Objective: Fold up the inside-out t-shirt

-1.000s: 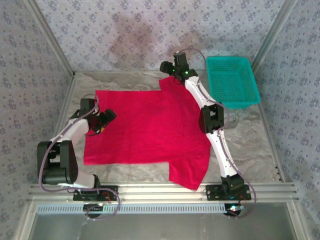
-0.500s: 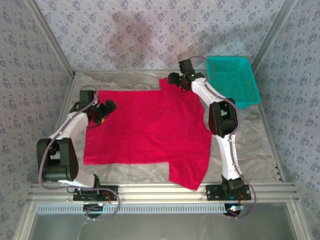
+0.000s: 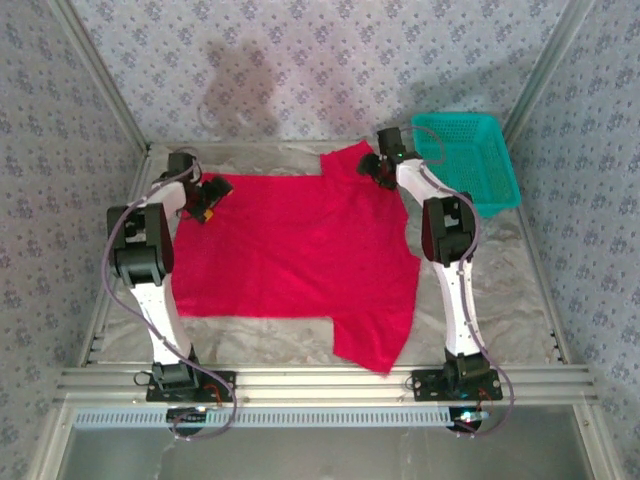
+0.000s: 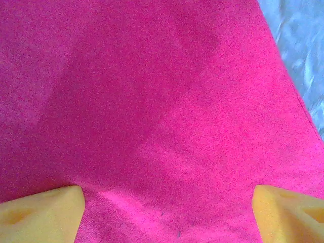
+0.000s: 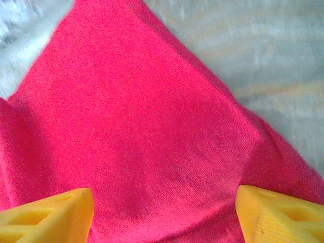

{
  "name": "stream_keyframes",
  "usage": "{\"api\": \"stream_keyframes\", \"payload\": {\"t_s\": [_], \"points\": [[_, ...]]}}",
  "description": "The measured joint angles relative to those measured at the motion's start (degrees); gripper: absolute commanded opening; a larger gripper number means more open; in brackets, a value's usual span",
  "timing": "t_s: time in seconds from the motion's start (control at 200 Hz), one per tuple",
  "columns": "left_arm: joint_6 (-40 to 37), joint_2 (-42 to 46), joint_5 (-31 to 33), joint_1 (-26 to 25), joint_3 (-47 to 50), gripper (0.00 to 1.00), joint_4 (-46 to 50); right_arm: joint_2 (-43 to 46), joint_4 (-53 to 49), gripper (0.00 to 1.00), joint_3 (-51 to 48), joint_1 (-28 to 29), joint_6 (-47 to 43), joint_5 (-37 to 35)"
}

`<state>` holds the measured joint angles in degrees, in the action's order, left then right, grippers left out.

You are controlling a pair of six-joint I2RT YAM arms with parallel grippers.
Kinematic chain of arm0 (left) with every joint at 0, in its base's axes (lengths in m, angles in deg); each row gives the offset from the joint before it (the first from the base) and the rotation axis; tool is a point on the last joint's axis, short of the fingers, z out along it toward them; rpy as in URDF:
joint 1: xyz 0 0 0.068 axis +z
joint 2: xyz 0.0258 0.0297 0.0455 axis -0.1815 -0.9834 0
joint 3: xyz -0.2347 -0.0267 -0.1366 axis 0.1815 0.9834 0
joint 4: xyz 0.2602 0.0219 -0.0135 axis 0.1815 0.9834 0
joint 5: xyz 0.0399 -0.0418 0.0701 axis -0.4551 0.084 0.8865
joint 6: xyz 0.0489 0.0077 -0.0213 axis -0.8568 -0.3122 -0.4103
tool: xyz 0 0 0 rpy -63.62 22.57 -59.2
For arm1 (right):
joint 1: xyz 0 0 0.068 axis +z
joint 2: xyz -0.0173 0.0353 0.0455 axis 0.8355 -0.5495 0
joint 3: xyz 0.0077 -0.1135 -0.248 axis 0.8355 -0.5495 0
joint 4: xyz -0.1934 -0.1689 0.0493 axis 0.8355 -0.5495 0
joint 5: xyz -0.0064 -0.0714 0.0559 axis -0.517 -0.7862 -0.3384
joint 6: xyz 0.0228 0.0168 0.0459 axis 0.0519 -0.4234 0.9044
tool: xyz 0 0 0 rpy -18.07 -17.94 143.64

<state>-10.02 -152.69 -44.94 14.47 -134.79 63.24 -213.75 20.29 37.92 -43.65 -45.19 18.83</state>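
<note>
Red t-shirt (image 3: 290,250) lies flat on table (image 3: 505,285). 2 claws gape, empty: left gripper (image 3: 205,195) over far-left corner, right gripper (image 3: 381,168) over far sleeve by basket (image 3: 465,160). I'd go low & pinch both edges together, w/o bunching.

Counts: t-shirt (image 3: 290,240) x1, ctr. basket (image 3: 462,160) x1, 1 o'clock. arms x2: left arm (image 3: 150,270) 9 o'clock, right arm (image 3: 455,290) 3 o'clock. table (image 3: 500,290) x1.

I can read no text, label, brand, number or sign anywhere in my views.
</note>
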Motion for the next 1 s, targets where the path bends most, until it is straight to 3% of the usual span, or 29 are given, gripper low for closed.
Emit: {"api": "stream_keyframes", "payload": {"t_s": [0.22,0.325,0.465,0.585,0.81,0.905,0.999], "points": [[1.1,-10.2,-1.5,2.1,-15.4,0.88,-0.4,-12.7,-3.2,0.73,21.4,-1.0,0.9,0.0],[1.2,-11.7,-1.3,2.4,-18.6,0.88,1.1,-14.0,-3.4,0.73,24.1,-1.5,1.3,0.4],[0.0,-8.3,0.7,2.4,-15.5,0.88,3.7,-12.5,-3.5,0.75,22.6,-1.8,1.3,2.4],[-1.4,3.3,3.3,2.2,-4.2,0.85,5.7,-3.0,-3.8,0.76,9.9,-0.9,-0.5,3.0],[-2.7,33.5,9.8,3.0,18.2,0.79,9.0,30.1,-1.1,0.77,-26.1,5.3,-2.8,1.0],[-2.5,41.4,11.2,6.6,25.2,0.75,11.5,42.1,0.5,0.78,-38.2,8.6,-3.3,0.3],[-2.5,43.0,11.3,12.5,29.7,0.7,14.1,48.8,1.4,0.78,-47.3,10.7,-3.8,-0.9]]}}
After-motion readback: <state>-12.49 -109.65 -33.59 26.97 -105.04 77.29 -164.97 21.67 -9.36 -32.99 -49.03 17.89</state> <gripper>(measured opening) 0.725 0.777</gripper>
